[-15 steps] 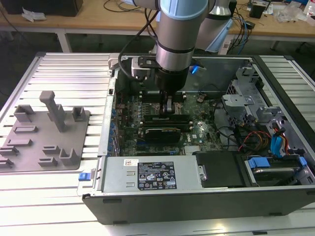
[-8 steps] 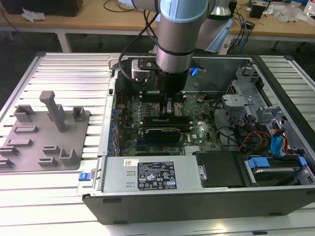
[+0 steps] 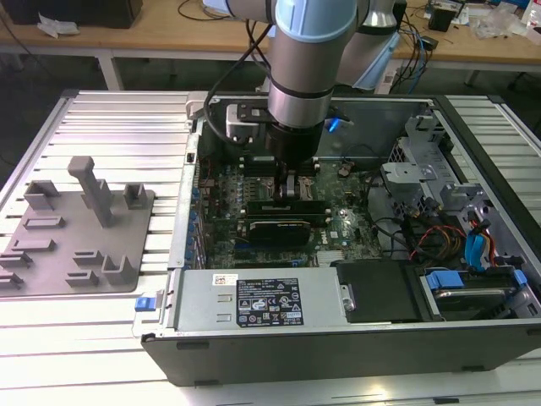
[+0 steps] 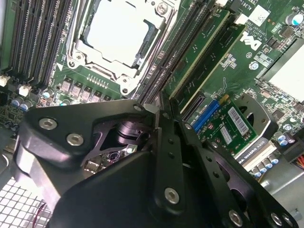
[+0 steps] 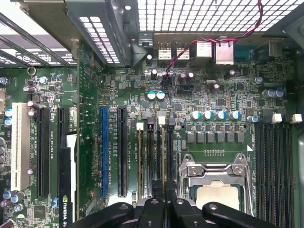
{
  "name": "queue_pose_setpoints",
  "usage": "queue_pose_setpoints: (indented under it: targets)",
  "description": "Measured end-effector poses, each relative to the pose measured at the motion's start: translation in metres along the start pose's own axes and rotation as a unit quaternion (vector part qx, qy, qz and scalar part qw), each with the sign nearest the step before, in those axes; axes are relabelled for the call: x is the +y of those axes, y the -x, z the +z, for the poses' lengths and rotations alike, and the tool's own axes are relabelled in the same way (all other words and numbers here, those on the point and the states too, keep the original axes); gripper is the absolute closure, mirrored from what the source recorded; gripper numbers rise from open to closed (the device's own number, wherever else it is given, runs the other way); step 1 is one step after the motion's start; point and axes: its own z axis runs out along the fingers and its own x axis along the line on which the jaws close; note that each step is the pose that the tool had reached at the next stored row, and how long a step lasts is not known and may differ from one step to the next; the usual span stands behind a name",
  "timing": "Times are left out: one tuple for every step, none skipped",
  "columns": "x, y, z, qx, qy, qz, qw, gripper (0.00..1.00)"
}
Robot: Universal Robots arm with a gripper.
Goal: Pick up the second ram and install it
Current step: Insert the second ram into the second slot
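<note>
My gripper (image 3: pixel 292 188) reaches down into the open computer case (image 3: pixel 338 355), over the memory slots beside the CPU socket (image 4: pixel 118 33). In both wrist views its fingers (image 4: pixel 164 137) are shut together with no gap. Their tips sit near the middle of the second ram (image 4: pixel 202 45), a green stick standing in a slot near the socket (image 5: pixel 216 190). In the first wrist view that stick (image 5: pixel 164 156) runs straight to my gripper (image 5: pixel 161 202). Another green stick (image 4: pixel 218 59) stands in a slot on the far side from the socket. I cannot tell whether the tips touch the ram.
A black graphics card (image 3: pixel 275 228) lies just in front of the slots. Several empty memory slots (image 5: pixel 273 161) flank the socket's other side. A grey parts fixture (image 3: pixel 76 237) sits at the exterior view's left. Drive bays and cables (image 3: pixel 439 237) crowd the case's right.
</note>
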Motion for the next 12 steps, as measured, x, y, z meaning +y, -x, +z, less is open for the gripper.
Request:
queue_pose_setpoints:
  targets:
    - [-0.0001, 0.0000, 0.0001, 0.0000, 0.0000, 0.000, 1.0000, 0.91]
    - [-0.0001, 0.0000, 0.0000, 0.0000, 0.0000, 0.000, 1.0000, 0.91]
    - [-0.0002, 0.0000, 0.0001, 0.0000, 0.0000, 0.000, 1.0000, 0.91]
    - [-0.0004, 0.0000, 0.0003, -0.0001, 0.0000, 0.000, 1.0000, 0.91]
    - [-0.0004, 0.0000, 0.0003, -0.0001, 0.0000, 0.000, 1.0000, 0.91]
    - [-0.0004, 0.0000, 0.0003, -0.0001, 0.0000, 0.000, 1.0000, 0.91]
    - [-0.0005, 0.0000, 0.0009, -0.0002, -0.0001, 0.000, 1.0000, 0.91]
    - [-0.0005, 0.0000, 0.0010, 0.0000, 0.0000, 0.000, 1.0000, 0.91]
    - [-0.0005, 0.0000, 0.0010, 0.0000, 0.0000, 0.000, 1.0000, 0.91]
    - [-0.0005, 0.0000, 0.0010, 0.0000, 0.0000, 0.000, 1.0000, 0.91]
    - [-0.0005, 0.0000, 0.0010, 0.0000, 0.0000, 0.000, 1.0000, 0.91]
    - [-0.0005, 0.0000, 0.0011, 0.0000, 0.0000, 0.000, 1.0000, 0.91]
